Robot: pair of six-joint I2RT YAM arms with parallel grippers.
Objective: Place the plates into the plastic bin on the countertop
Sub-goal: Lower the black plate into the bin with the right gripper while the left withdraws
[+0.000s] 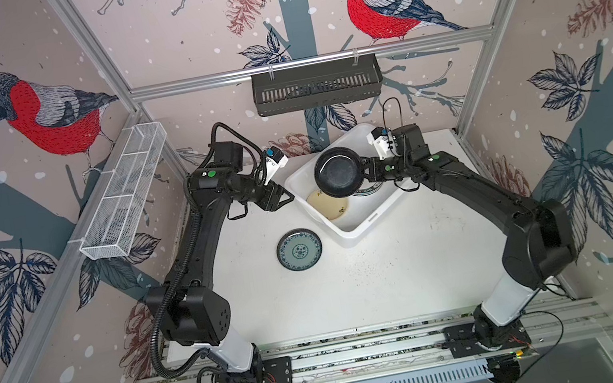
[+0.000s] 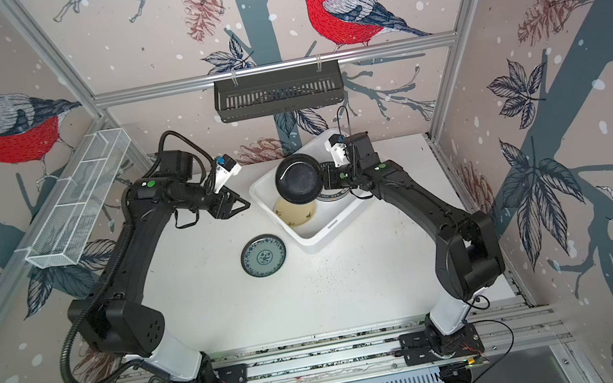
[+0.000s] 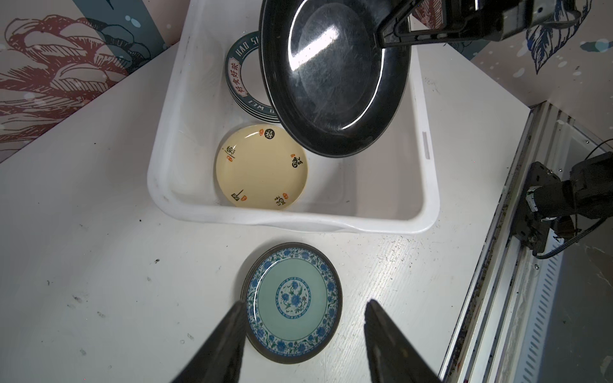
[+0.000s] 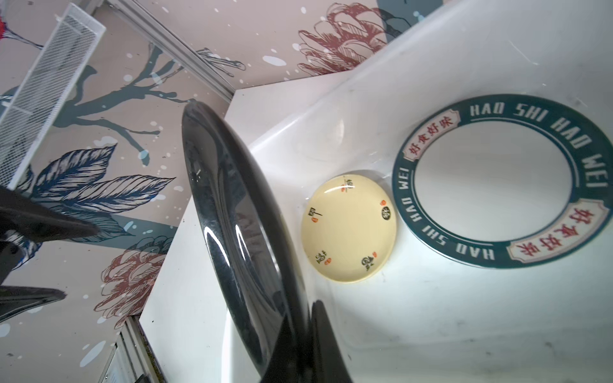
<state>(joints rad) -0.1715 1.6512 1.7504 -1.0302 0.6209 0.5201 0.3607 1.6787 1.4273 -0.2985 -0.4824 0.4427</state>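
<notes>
Gripping the black plate by its three-o'clock rim above the bin, the right gripper probably next needs lowering and release, while the left gripper gapes empty near the teal plate, seven o'clock from the bin.

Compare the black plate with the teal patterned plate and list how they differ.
The black plate is plain and glossy; the teal plate bears a blue floral pattern. The black plate is clamped at its rim by the right end effector, tilted over the plastic bin; the teal plate lies flat on the countertop, untouched. Both are round; neither rests in the bin yet.
</notes>
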